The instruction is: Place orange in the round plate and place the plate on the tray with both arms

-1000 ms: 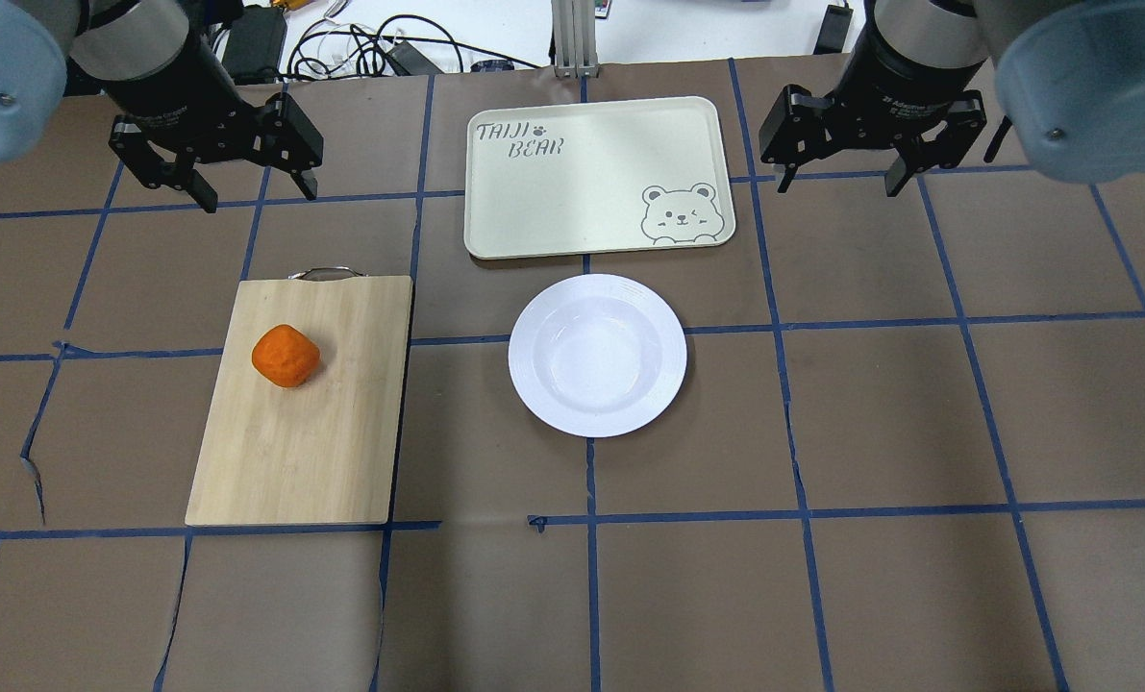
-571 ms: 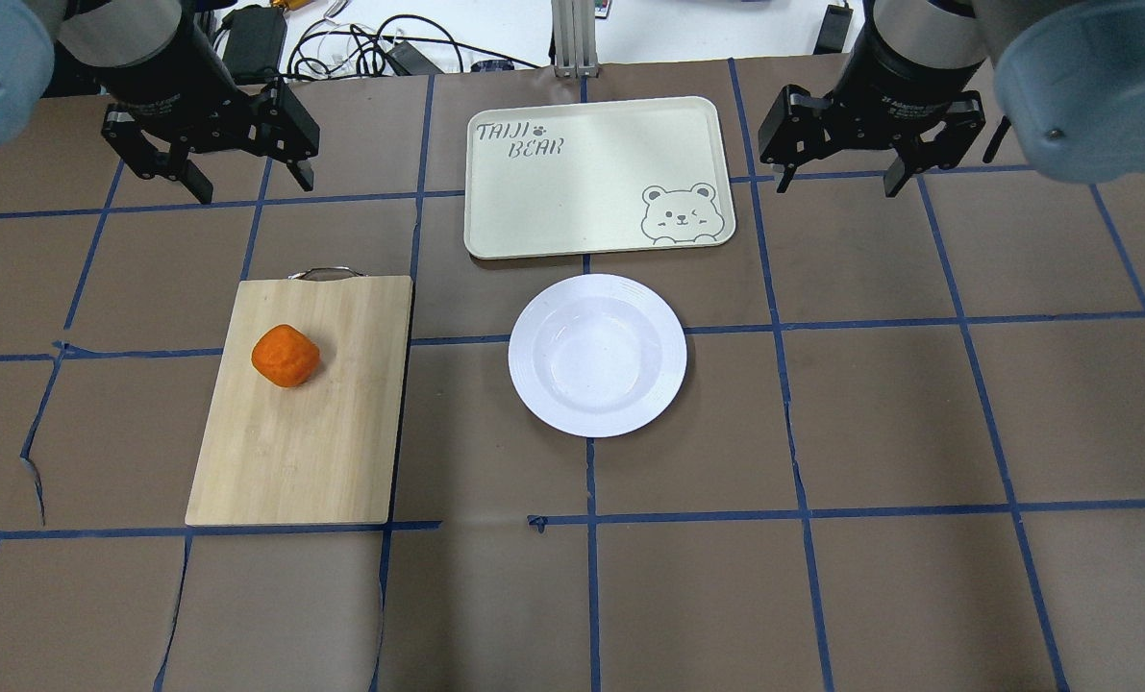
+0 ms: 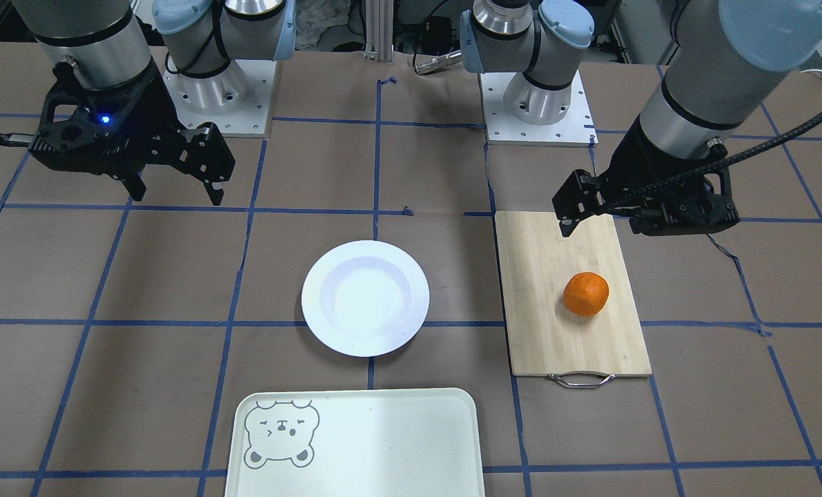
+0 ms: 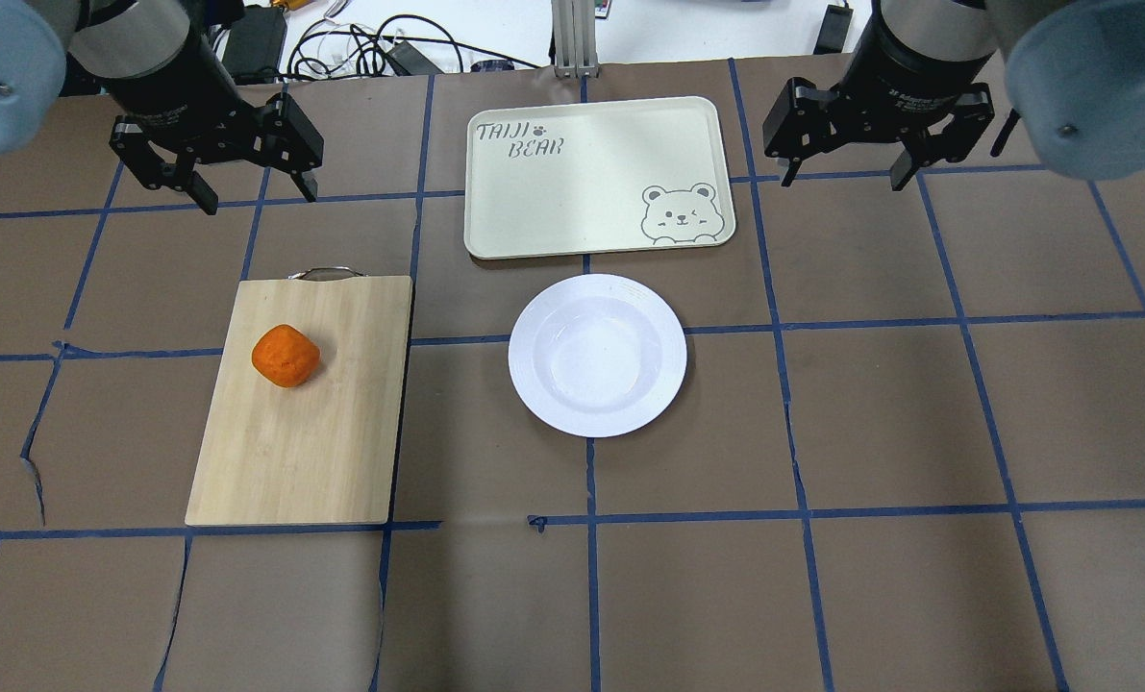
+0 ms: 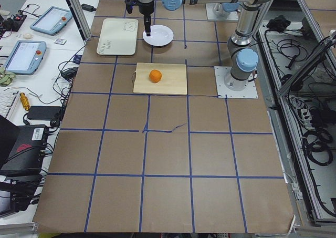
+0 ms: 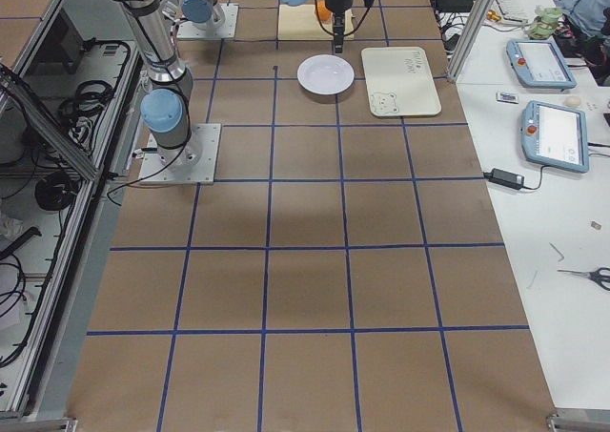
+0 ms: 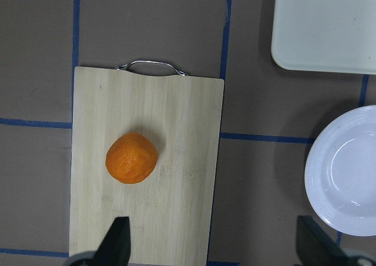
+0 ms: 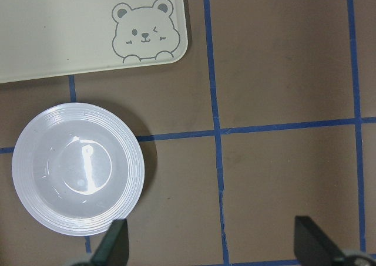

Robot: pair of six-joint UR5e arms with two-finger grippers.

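The orange (image 4: 286, 356) lies on a bamboo cutting board (image 4: 312, 442) at the left; it also shows in the left wrist view (image 7: 132, 158). The white round plate (image 4: 597, 356) sits empty at the table's middle. Just beyond it is the pale tray (image 4: 596, 178) with a bear face. My left gripper (image 4: 260, 197) hangs open above the table, high over the board and apart from the orange. My right gripper (image 4: 844, 180) hangs open to the right of the tray, holding nothing. In the right wrist view the plate (image 8: 77, 169) and the tray (image 8: 70, 31) lie to the left.
The cutting board's metal handle (image 4: 324, 273) points toward the far edge. Cables and a power brick (image 4: 255, 43) lie on the white bench past the table. Blue tape lines grid the brown table cover (image 4: 822, 432).
The left gripper drifted a little toward the far left and came back. The right gripper edged slightly upward. Orange, plate and tray have not moved.
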